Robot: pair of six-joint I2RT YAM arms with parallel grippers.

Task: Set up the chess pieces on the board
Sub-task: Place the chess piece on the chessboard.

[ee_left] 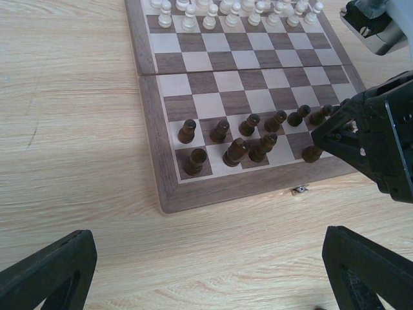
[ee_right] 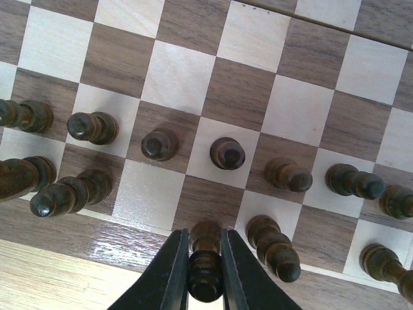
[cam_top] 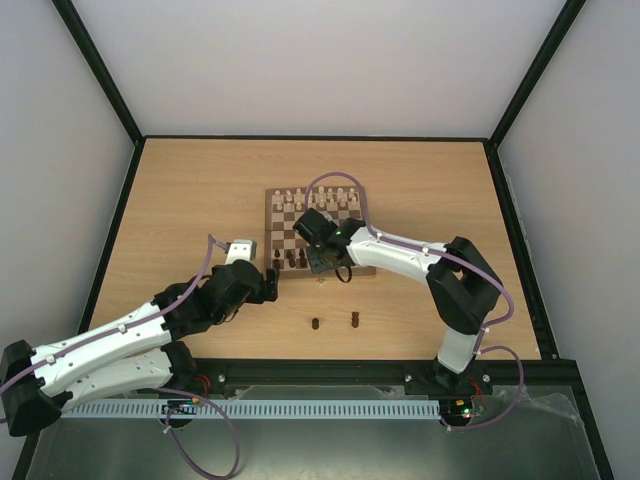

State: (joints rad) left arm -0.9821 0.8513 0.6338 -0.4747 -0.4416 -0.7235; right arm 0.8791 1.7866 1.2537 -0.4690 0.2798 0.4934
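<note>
two loose chess pieces (cam_top: 315, 323) stand on the worktop (cam_top: 200, 190), between its near edge and the board (ee_left: 153, 148), not yet placed. a low sweep by either arm could tip them.

left fingers (ee_left: 51, 271) are spread wide and hold nothing, hovering off the board's near left corner. little risk there unless they drift inward.

right fingers (ee_right: 169, 278) are clenched on one dark piece (ee_right: 205, 276) over a dark square in the board's near row. cannot tell if its base touches down.

judged hazard: a tall dark neighbour (ee_right: 274, 248) sits just beside it on the right, so fingers parting on release may clip it. if the held piece goes down tilted or off centre, it could topple into that row.

one rank farther, a line of dark pawns (ee_right: 227, 154) stands close. a forward pull-out would knock them; lifting straight up looks safer.

cream-white chessmen (ee_left: 232, 13) along the board's far edge are well apart, out of harm.
</note>
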